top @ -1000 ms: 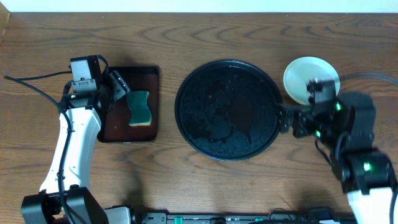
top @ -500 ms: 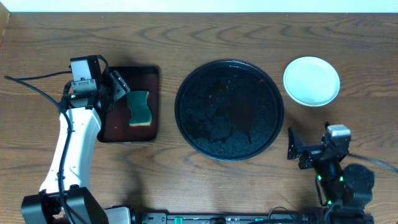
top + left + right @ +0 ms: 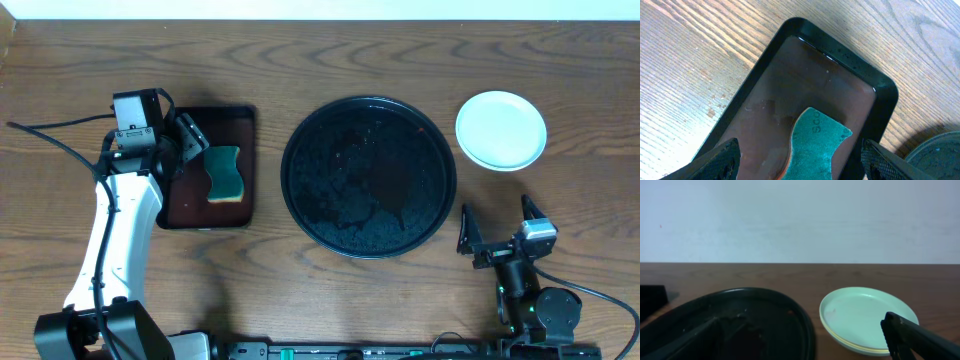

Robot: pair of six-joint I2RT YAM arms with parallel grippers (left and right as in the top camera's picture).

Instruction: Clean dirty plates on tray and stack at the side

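Round black tray [image 3: 340,205] is sitting mid-table, the small brown tray [image 3: 180,200] is lying toward the left edge, and the plates [image 3: 501,130] are sitting stacked just off the black tray's rim toward the back-right corner (pale yellow rim showing under the top one). Green sponge [image 3: 224,173] is lying on the brown tray, with the left gripper [image 3: 800,162] hovering over it, fingers spread wide, gripping nothing. Right gripper [image 3: 497,228] is hanging near the front-right corner, jaws wide apart, empty.
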